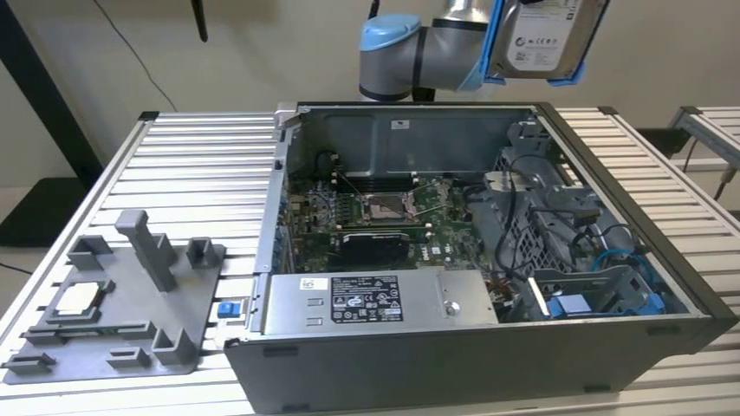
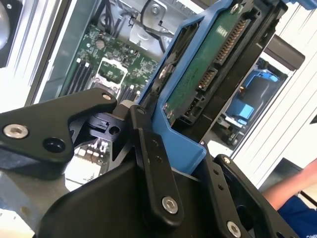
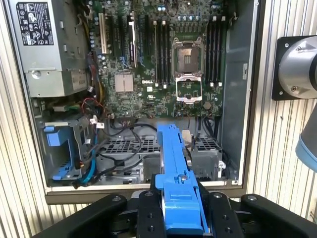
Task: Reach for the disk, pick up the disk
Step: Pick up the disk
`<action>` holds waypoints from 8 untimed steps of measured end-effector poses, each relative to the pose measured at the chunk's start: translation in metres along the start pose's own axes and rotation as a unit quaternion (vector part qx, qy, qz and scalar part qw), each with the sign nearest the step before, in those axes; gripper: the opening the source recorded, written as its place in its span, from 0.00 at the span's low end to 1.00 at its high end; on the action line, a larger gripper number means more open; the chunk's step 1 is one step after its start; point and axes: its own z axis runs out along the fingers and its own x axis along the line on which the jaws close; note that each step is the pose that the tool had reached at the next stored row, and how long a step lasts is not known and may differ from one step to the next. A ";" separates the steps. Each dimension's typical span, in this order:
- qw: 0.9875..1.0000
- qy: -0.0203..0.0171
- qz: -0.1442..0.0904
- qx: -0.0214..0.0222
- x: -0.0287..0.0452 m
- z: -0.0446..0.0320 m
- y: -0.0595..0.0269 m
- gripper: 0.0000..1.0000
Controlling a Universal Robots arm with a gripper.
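The tool (image 3: pixel 181 210) is pinched on the disk (image 1: pixel 543 39), its black fingers (image 2: pixel 153 163) pressed against the blue rails on either side. In the first wrist view the disk (image 3: pixel 174 173) is seen edge-on as a blue plastic rail rising from between the fingers. In the second wrist view the disk (image 2: pixel 208 64) shows its underside: a green circuit board with a dark connector strip, framed by the blue rail. In the exterior view the disk hangs high above the rear of the computer case (image 1: pixel 347 368), clear of it, with its white label of black print facing the camera; the print is too small to read. The case lies open on the slatted desk (image 1: pixel 185 173). Inside it are a green motherboard (image 1: pixel 382 208) with an empty processor socket, a silver power supply (image 1: pixel 370 303) with a white and black label, grey drive cages (image 1: pixel 543 225) with cables, and a blue bracket (image 1: pixel 573 305) at the near corner. On the desk at the exterior view's left stands a grey fixture (image 1: pixel 116 321) holding a small white-topped chip (image 1: pixel 78 297). A sleeve (image 2: pixel 297 208) appears in the second wrist view.
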 end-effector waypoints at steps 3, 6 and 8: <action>1.000 0.000 0.000 0.000 -0.0003 0.0012 -0.0062 0.00; 1.000 0.000 0.000 0.000 -0.0007 0.0026 -0.0128 0.00; 1.000 0.000 0.000 0.000 -0.0009 0.0034 -0.0167 0.00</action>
